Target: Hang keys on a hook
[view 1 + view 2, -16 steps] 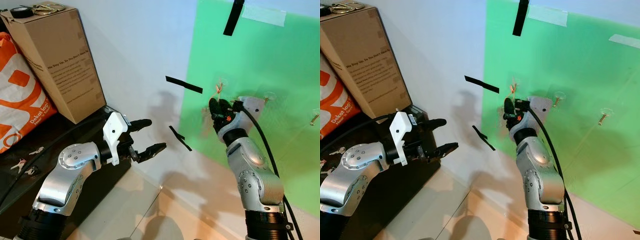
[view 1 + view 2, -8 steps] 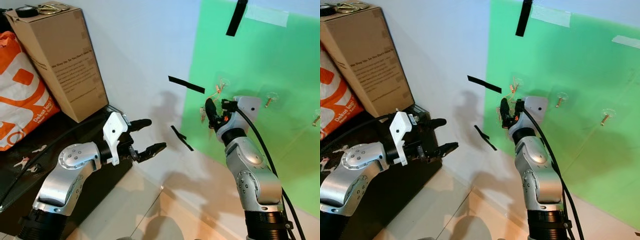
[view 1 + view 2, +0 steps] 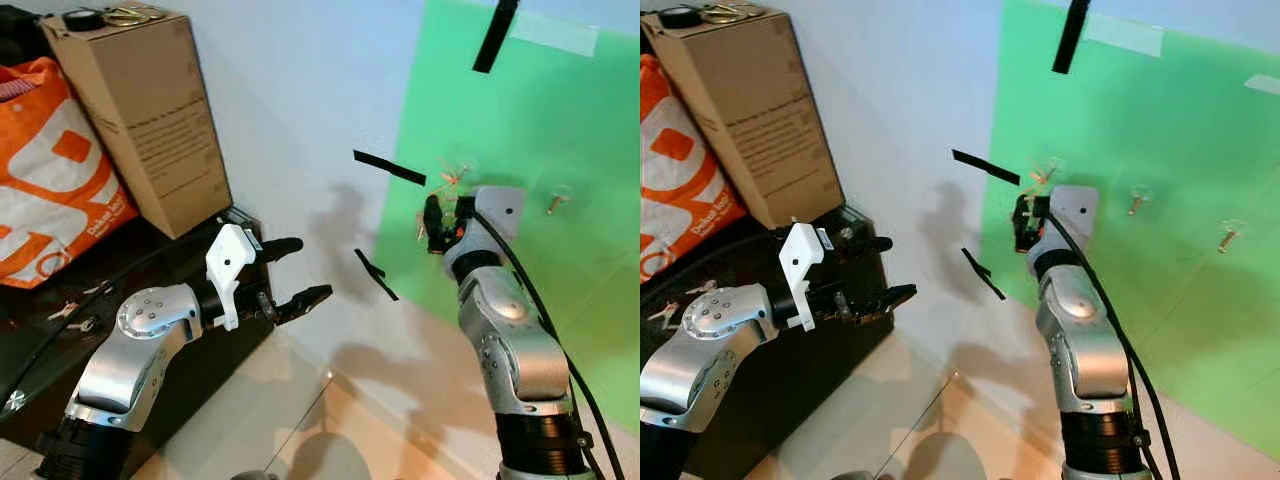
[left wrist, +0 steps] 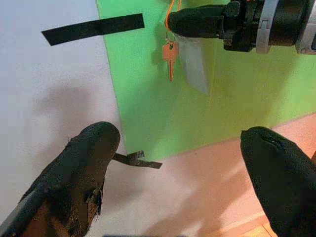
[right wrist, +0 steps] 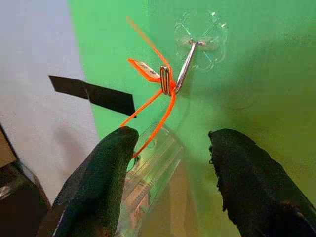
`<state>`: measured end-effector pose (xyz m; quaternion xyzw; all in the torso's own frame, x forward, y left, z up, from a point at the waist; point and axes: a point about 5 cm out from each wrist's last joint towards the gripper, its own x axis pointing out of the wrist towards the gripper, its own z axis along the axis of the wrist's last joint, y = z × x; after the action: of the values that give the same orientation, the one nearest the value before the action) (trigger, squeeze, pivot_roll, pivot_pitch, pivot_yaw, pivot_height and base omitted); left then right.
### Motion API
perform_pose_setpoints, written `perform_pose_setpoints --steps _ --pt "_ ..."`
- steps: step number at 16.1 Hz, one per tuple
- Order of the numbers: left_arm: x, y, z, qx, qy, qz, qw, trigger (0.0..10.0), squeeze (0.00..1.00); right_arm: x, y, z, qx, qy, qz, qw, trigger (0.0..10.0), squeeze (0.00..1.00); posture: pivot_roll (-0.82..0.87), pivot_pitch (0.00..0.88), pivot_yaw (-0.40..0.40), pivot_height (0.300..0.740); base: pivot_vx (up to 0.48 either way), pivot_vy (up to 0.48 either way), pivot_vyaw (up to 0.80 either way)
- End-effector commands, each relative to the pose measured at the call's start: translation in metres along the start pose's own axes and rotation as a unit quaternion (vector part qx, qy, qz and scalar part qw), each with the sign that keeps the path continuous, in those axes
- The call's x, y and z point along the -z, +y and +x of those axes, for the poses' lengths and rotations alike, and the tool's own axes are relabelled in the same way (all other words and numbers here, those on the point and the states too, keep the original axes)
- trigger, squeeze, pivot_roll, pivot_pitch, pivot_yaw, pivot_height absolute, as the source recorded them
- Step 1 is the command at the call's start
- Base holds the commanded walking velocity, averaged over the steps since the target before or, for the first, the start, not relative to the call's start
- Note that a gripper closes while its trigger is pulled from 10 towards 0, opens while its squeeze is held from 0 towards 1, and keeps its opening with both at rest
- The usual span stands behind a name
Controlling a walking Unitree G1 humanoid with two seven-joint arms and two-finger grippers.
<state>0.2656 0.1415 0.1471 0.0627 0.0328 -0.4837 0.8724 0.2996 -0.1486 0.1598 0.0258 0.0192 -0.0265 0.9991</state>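
A key set on an orange cord [image 5: 159,97] hangs by the cord from a metal hook [image 5: 187,58] on a clear suction cup stuck to the green sheet [image 3: 520,120]. An orange key [image 4: 170,55] and a clear tag [image 4: 193,65] dangle under it. My right gripper [image 5: 170,148] is open just below the hook, the cord looped over its left finger. My left gripper [image 3: 308,268] is open and empty at waist height, well left of the hook.
A cardboard box [image 3: 140,110] and an orange bag [image 3: 50,190] stand on a black cabinet [image 3: 160,265] at left, with loose keys [image 3: 75,310] on it. More hooks [image 3: 1137,198] [image 3: 1230,237] are further right. Black tape strips [image 3: 388,168] mark the wall.
The camera has shifted, so the wall, box and bag sit further right in the picture. My right gripper stays just below the hook. The left arm keeps its pose.
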Motion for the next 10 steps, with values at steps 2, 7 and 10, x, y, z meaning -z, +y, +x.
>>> perform_pose_setpoints --steps 2,7,10 --pt "-0.0040 0.0016 0.0010 -0.001 0.003 0.016 1.000 10.0 0.04 -0.0031 -0.0217 0.0012 0.058 -0.003 -0.002 0.998 10.0 0.00 -0.01 0.000 0.036 0.740 0.000 0.000 0.00" --pt "-0.0035 0.0026 0.0017 -0.005 0.005 0.018 1.000 10.0 0.04 -0.0039 -0.0184 0.0004 0.049 -0.006 0.019 0.999 0.0 0.00 -0.01 0.000 0.036 0.740 0.000 0.000 0.00" --pt "-0.0037 0.0027 0.0021 -0.006 0.004 0.018 1.000 10.0 0.04 -0.0045 -0.0192 0.0011 0.052 -0.006 0.020 0.998 0.0 0.00 -0.01 0.000 0.035 0.740 0.000 0.000 0.00"
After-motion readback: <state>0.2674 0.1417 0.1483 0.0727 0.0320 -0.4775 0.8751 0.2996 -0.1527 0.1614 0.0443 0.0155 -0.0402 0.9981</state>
